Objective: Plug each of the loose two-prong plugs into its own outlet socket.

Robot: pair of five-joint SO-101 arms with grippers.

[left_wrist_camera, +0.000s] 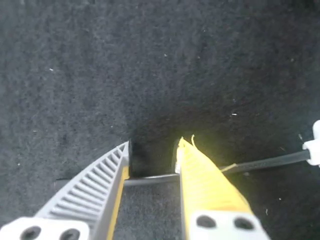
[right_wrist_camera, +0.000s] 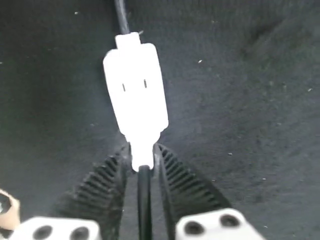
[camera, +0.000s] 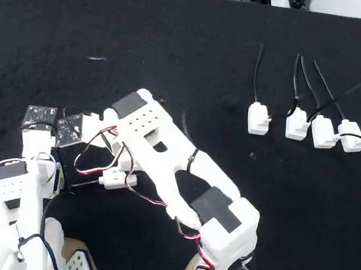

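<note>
Right gripper (right_wrist_camera: 142, 155) clamps white plug (right_wrist_camera: 136, 100) by its neck | left gripper (left_wrist_camera: 152, 150), jaws apart, straddles black cord (left_wrist_camera: 265, 162) | advice: pinch cord, keep plug level, push straight

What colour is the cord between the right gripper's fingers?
Black: the thin cord leaves a white plastic connector; best in right wrist view.

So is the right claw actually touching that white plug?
Touching. The right wrist view shows the right claw pinching the white plug by its narrow tail, no gap.
</note>
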